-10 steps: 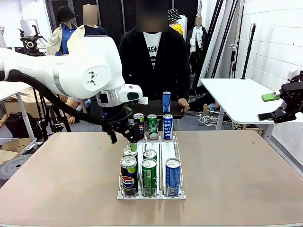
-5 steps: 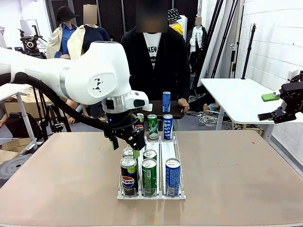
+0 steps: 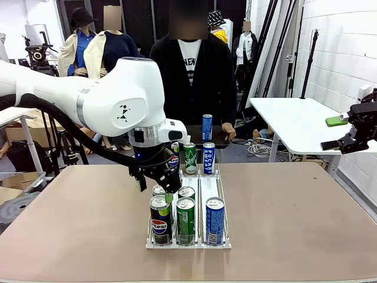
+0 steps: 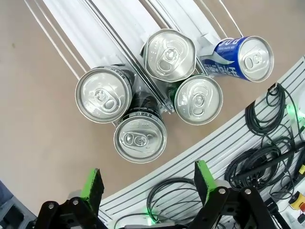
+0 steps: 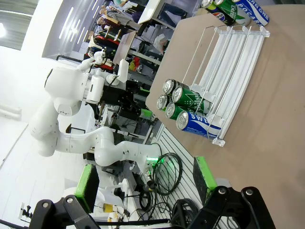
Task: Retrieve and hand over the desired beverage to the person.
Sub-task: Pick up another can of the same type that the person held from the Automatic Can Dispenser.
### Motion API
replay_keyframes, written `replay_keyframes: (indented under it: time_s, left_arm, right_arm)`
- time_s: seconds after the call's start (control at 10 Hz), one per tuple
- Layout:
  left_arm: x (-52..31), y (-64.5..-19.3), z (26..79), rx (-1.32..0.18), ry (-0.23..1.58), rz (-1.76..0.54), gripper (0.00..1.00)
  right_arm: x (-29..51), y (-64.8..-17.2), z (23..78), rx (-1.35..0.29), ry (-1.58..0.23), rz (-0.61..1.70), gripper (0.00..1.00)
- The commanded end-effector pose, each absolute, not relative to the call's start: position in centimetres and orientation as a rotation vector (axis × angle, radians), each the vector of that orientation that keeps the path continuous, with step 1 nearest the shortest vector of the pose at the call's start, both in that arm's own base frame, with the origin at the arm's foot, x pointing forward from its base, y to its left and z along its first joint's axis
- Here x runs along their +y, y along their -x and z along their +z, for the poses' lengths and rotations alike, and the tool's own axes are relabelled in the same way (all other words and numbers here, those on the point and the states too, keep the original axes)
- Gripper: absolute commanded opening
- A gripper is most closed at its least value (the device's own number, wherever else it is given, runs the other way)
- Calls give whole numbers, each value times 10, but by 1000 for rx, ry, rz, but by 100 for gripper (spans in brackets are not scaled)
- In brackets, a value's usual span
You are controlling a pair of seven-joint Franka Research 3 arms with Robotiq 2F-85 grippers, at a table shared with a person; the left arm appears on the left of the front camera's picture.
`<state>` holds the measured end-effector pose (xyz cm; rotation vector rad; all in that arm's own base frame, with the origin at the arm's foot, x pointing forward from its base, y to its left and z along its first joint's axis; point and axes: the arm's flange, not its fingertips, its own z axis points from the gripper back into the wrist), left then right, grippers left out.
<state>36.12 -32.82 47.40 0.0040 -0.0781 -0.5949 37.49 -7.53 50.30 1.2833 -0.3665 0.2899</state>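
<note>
A white wire rack (image 3: 210,186) in the middle of the table holds Pepsi, green and blue cans in three lanes. My left gripper (image 3: 158,184) hangs open just above the second-row Pepsi can (image 3: 159,190), touching nothing. From the left wrist, the open left gripper (image 4: 147,183) looks down on the can tops, with a black-and-green can (image 4: 139,138) nearest its fingers. The person (image 3: 191,71) stands at the far side, one hand by a black tray with a blue can (image 3: 207,127). At the far right, off the table, my right gripper (image 3: 339,143) is open and empty, as the right wrist view (image 5: 145,179) confirms.
Front-row cans (image 3: 185,219) stand at the rack's near end, back-row cans (image 3: 189,157) at its far end. The brown table (image 3: 294,218) is bare on both sides of the rack. A white side table (image 3: 294,121) stands to the right. Cables (image 4: 267,157) lie below the table edge.
My left arm has moved slightly, bringing its gripper lower over the second row. The right arm, the cans and the person have stayed put.
</note>
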Motion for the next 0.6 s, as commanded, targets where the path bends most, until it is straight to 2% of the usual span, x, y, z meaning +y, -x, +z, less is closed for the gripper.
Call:
replay_keyframes:
  time_s: [0.0,0.5]
  left_arm:
    - [-327,-360,467,-103,-36,-555,100]
    - [-327,-369,456,-122,-35,-533,100]
  right_arm:
    - [-74,-370,501,-365,-1288,296,100]
    - [-74,-370,501,-365,-1288,296,100]
